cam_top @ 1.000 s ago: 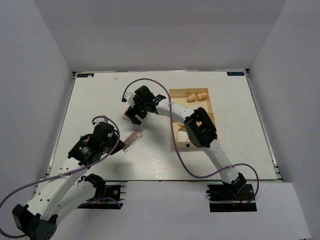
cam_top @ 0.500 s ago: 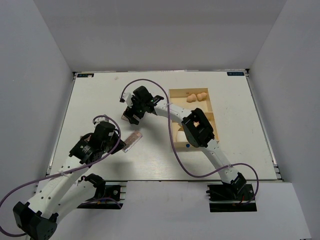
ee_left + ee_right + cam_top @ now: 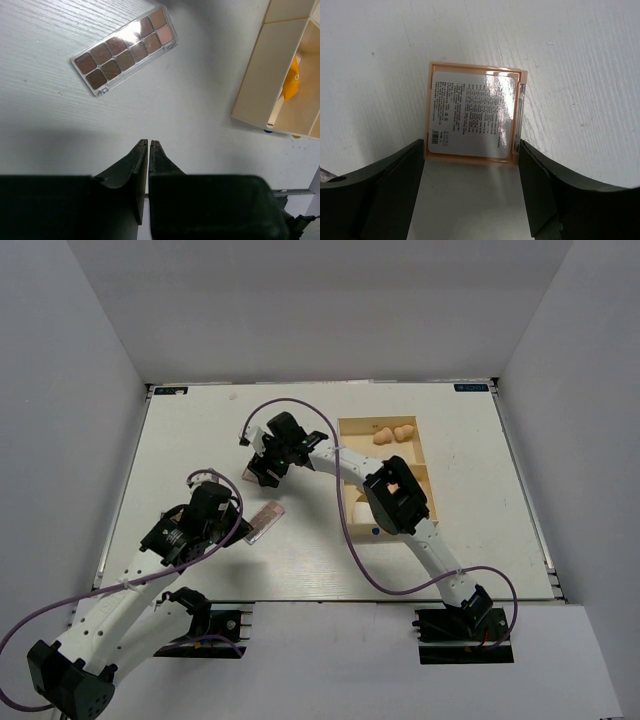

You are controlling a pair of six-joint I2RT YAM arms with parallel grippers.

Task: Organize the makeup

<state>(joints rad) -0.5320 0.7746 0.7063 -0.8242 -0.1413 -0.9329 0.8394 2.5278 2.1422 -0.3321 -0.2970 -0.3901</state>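
The small square compact, peach with a white label, lies flat on the table. My right gripper has closed on the compact, its fingers gripping the near corners; from above it sits left of the tray with the compact at its tip. The long brown-pink palette lies on the table ahead of my left gripper, which is shut and empty. From above, the palette is just right of the left gripper. Two peach sponges lie in the tray's far compartment. The orange tube lies in the tray.
The cream three-compartment tray stands right of centre, partly covered by the right arm; its near wall shows in the left wrist view. A purple cable loops over the table's middle. Grey walls enclose the table on three sides.
My right gripper has edged slightly left onto the compact. The left arm and the palette have barely moved.
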